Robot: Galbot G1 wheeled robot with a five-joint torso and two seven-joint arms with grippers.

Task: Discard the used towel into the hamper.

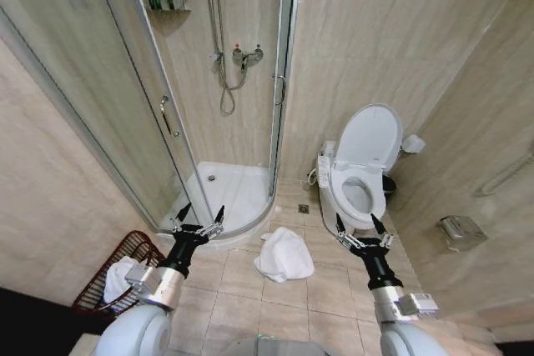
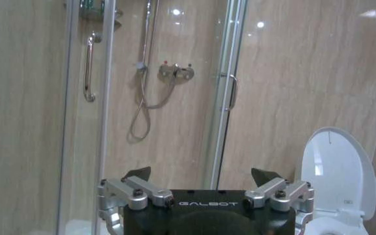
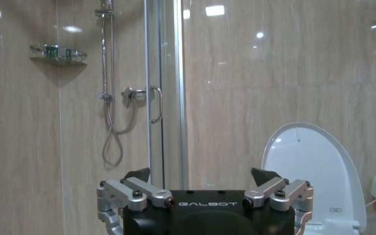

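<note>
Towel (image 1: 284,254): white, crumpled heap on the tiled floor (image 1: 250,306), between the two arms, just in front of the shower threshold; nothing touches it.
Hamper (image 1: 113,277): dark reddish-brown openwork basket, low on the robot's left against the wall; a white cloth (image 1: 119,277) lies inside it. Well apart from the towel.
Left hand (image 1: 198,218): raised above the floor near the shower's curved edge, fingers spread, released, holding nothing. Same spread seen in left wrist view (image 2: 201,175).
Right hand (image 1: 360,224): raised beside the toilet bowl, fingers spread, released, holding nothing; also in right wrist view (image 3: 201,175).
Toilet (image 1: 360,172): white, lid up, right of the towel.
Shower cabin (image 1: 225,81): glass, door open, hose and mixer on the far wall.
</note>
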